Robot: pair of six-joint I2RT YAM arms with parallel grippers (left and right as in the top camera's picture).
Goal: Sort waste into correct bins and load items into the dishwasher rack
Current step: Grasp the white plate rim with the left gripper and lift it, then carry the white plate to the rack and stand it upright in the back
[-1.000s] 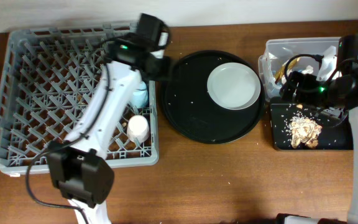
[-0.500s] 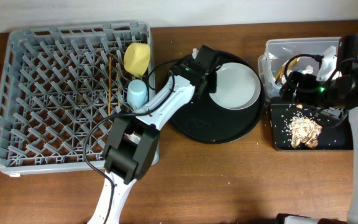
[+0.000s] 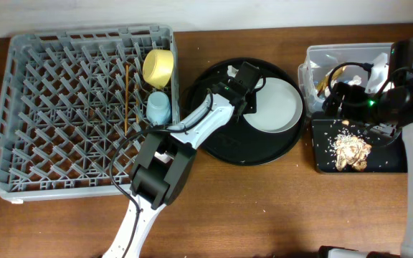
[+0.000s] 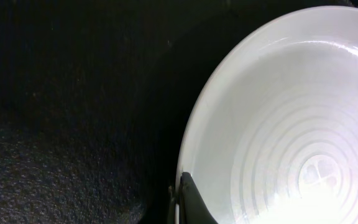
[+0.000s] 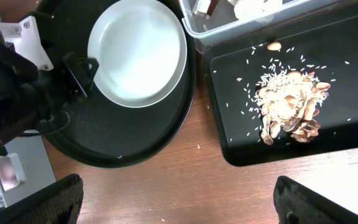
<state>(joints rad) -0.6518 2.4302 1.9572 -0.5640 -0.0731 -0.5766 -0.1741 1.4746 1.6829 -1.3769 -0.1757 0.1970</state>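
Right now my left tool (image 3: pixel 252 89) sits at the left rim of the pale grey round plate (image 3: pixel 274 106). One dark fingertip (image 4: pixel 190 202) shows against that rim in the left wrist view, and the tool is clamped. The plate is smooth and glossy with fine concentric rings in its well. It lies flat, hollow up, in the right part of the matte, grainy round black tray (image 3: pixel 221 143).

My right tool (image 5: pixel 176 186) hangs wide apart and holds nothing, above the shallow black rectangular tray (image 3: pixel 321 154) with its crumbly beige food scraps (image 3: pixel 352 149) and scattered white grains. The clear tub (image 3: pixel 346 54) above it holds white tissue (image 3: pixel 378 64) and a gold-brown wrapper (image 3: pixel 332 74).

In the grey pegged rack (image 3: pixel 20 107) at left, the thin wooden chopsticks (image 3: pixel 126 97) run top to bottom of the overhead frame. The yellow bowl (image 3: pixel 158 67) stands tipped on edge, with the light blue cup (image 3: pixel 158 109) just below it.
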